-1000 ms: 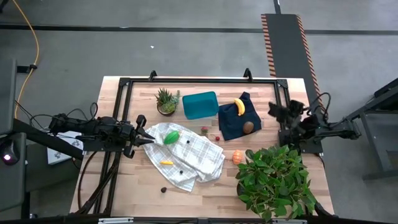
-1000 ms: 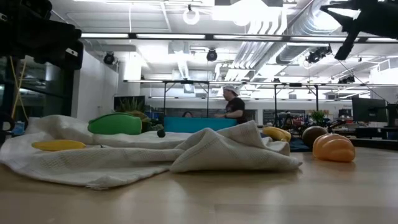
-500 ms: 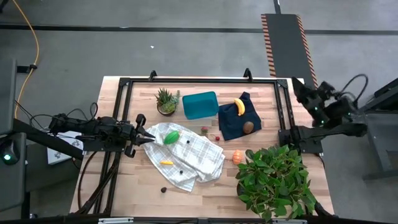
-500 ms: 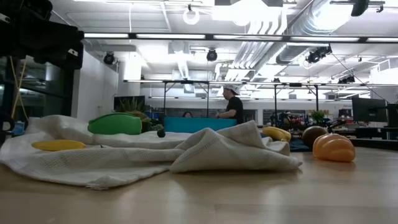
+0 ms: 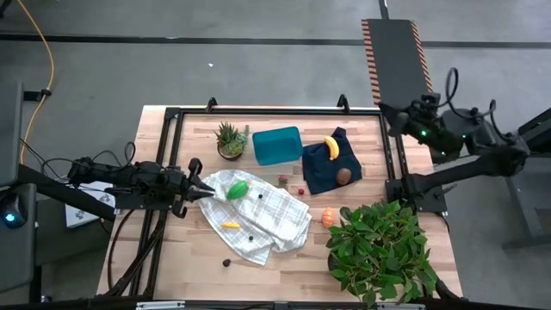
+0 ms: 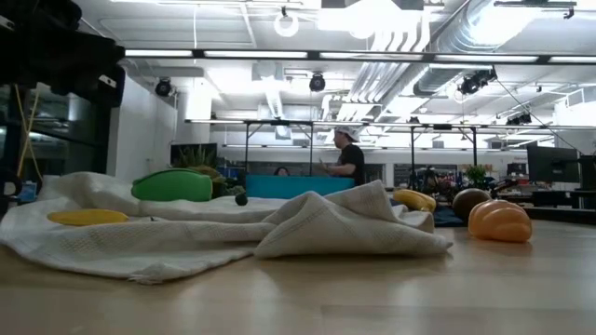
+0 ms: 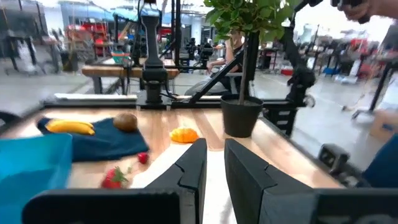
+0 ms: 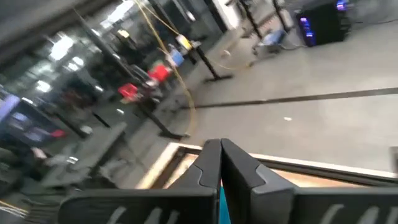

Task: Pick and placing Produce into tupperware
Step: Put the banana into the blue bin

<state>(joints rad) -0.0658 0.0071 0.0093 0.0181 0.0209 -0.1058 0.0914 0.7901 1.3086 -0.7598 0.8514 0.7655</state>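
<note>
Teal tupperware sits near 12 o'clock on the tabletop, empty as far as I can tell. Banana & brown piece lie on navy cloth just beside it at 3 o'clock. Green piece & small yellow piece rest on checked towel near centre; orange piece beside big plant at 4 o'clock.

Left end effector at 9 o'clock, tips at towel edge, slightly parted, grasping nothing. Right end effector up at 2 o'clock by the frame, clenched, empty.

Risks: left could snag towel instead of green piece, dragging loose berries off; right must open first, & leaves may foul its reach for the orange piece.
</note>
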